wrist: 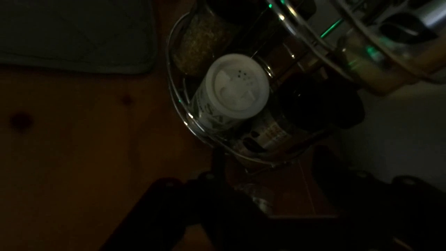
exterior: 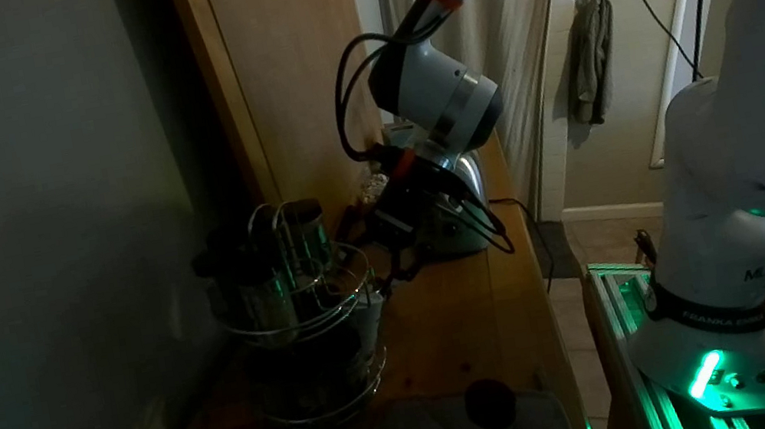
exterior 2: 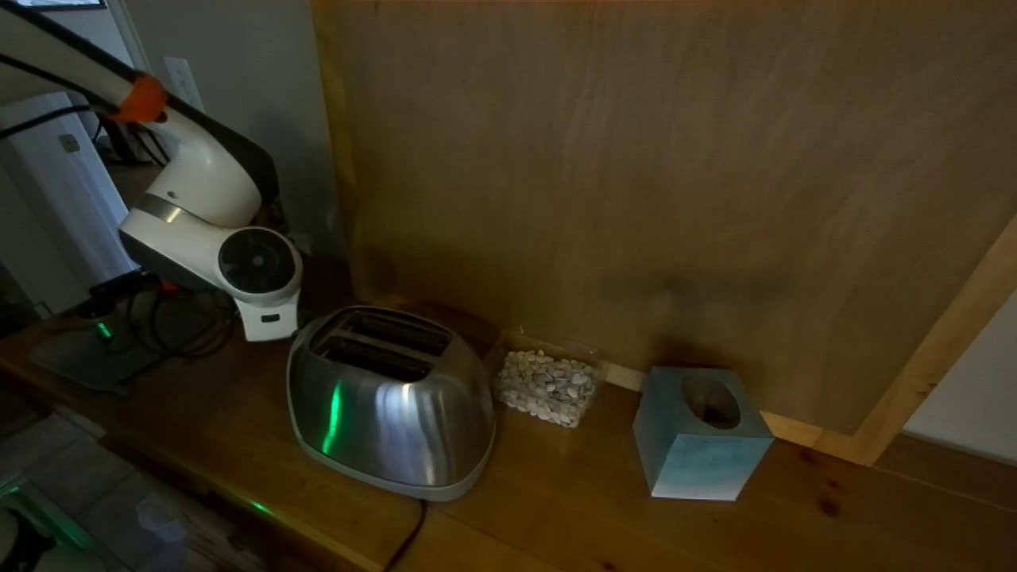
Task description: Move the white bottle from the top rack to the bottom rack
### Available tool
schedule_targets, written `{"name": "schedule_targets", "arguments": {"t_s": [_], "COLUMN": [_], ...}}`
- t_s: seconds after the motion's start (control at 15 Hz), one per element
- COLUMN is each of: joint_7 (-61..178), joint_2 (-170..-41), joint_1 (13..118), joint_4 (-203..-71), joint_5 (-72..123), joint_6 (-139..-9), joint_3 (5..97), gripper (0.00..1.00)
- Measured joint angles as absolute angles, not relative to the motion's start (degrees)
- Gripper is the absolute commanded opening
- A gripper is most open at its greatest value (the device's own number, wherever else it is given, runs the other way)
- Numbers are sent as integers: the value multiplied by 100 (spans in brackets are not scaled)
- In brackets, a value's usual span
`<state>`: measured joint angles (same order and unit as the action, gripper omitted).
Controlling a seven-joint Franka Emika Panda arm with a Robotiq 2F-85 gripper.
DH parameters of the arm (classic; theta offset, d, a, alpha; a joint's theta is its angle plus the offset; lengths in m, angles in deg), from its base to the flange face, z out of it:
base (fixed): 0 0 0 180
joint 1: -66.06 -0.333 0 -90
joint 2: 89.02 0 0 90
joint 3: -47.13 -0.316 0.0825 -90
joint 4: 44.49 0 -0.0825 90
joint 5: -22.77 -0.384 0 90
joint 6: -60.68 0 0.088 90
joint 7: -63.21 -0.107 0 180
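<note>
White btl (wrist: 238,85) ×1 in btm rack (wrist: 187,120)

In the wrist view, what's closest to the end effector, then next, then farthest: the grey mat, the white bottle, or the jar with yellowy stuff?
Nearest to the end effector first:
1. The white bottle: just ahead, inside the bottom rack.
2. The jar with yellowy stuff: past the white bottle, same rack.
3. The grey mat: farthest, in the picture's upper left.

Toaster (exterior 2: 389,421) and blue box (exterior 2: 703,453) on our desk (exterior 2: 564,500)
Between them we see a clear container (exterior 2: 568,347) of small pale pieces (exterior 2: 548,387); in an exterior view, a greyish cloth (exterior: 592,59) hangs.
</note>
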<state>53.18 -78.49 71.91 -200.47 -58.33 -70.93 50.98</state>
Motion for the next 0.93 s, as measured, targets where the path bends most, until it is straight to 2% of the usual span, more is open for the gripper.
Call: {"name": "schedule_targets", "arguments": {"t_s": [0.33, 0.4, 0.93], "joint_7": [4994, 4931, 4853], "joint_2": [-7760, -7749, -7747], "joint_1": [7192, 7192, 7179], "joint_4": [-20061, -20063, -20045], "joint_5": [-5570, -5519, -5428], "joint_6": [-6890, -6832, -6131], "joint_3": [5099, 5099, 5093], "gripper": [2, 0, 0]}}
